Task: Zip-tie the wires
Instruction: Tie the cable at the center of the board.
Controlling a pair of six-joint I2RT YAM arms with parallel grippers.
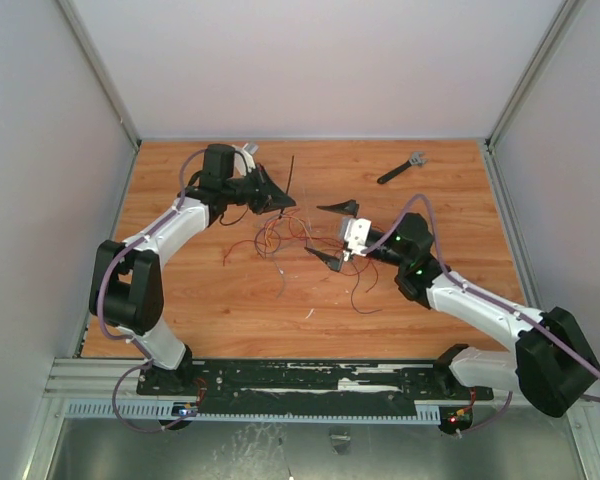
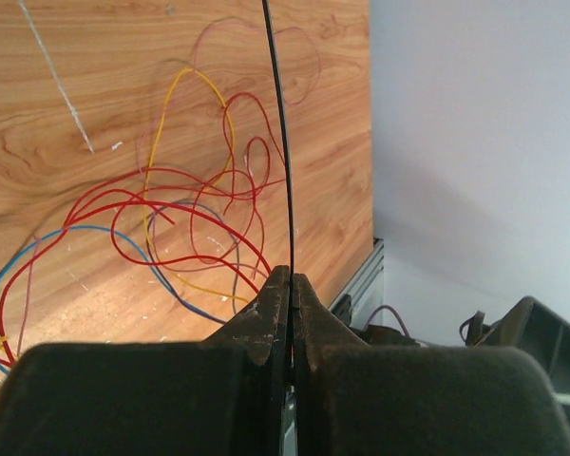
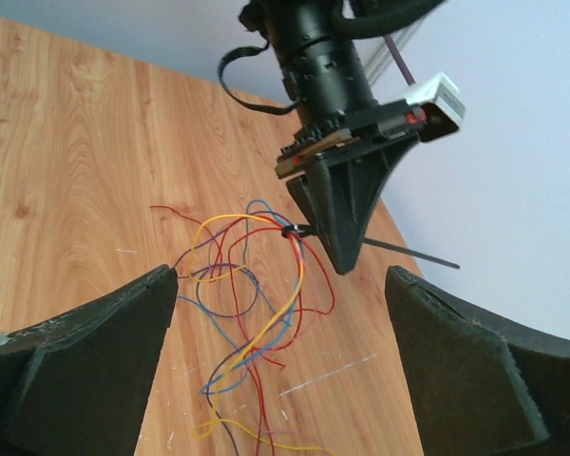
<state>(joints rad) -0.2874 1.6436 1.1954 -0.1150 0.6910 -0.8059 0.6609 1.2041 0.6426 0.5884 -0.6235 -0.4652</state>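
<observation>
The wires lie as a loose red, yellow and blue tangle in the middle of the table. My left gripper is at their far left edge, shut on the zip tie. In the left wrist view the thin black zip tie runs straight out from between the closed jaws. The right wrist view shows the zip tie looped round a bunch of wires beside the left gripper, its tail pointing right. My right gripper stands wide open over the right part of the tangle, with nothing between its fingers.
A short black tool with a grey head lies at the back right of the wooden table. White walls close in the back and both sides. A metal rail runs along the near edge.
</observation>
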